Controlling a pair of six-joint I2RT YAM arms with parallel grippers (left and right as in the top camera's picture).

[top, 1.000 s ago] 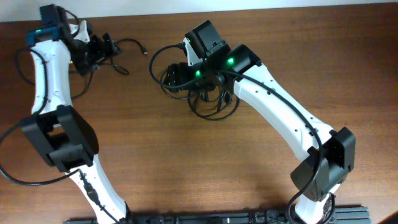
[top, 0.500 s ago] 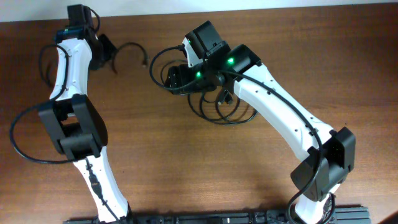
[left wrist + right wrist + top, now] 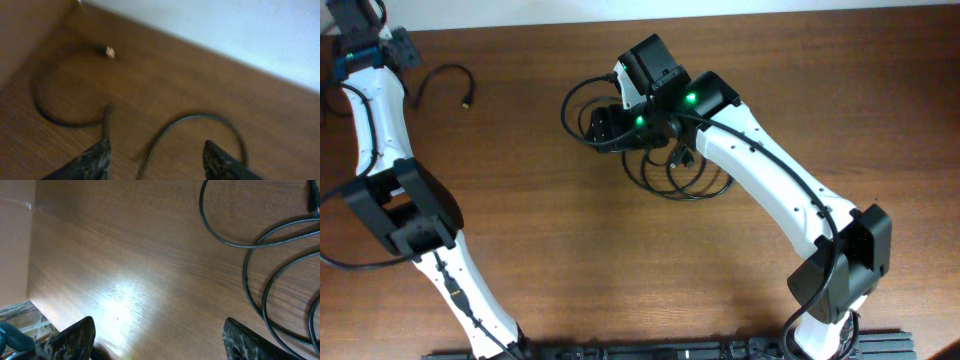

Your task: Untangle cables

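One loose black cable [image 3: 442,72] with a small plug end [image 3: 468,101] lies at the far left, apart from the others. In the left wrist view this cable [image 3: 60,117] curves across the wood and a stretch runs between my left gripper's [image 3: 157,161] open fingers. My left gripper [image 3: 402,50] is at the table's far left corner. The other cables [image 3: 672,182] lie as overlapping loops under my right arm. My right gripper [image 3: 605,125] hovers over their left side. In the right wrist view it [image 3: 160,340] is open and empty, with the loops [image 3: 260,280] to its right.
The table's far edge meets a white wall [image 3: 240,35] just behind the left gripper. Thicker black wires [image 3: 340,265] hang from the left arm at the left edge. Bare wood [image 3: 125,265] shows between the right gripper's fingers.
My left arm has swung left towards the far corner, and the loose cable has moved left with it, away from the loops. The right arm has stayed in place.
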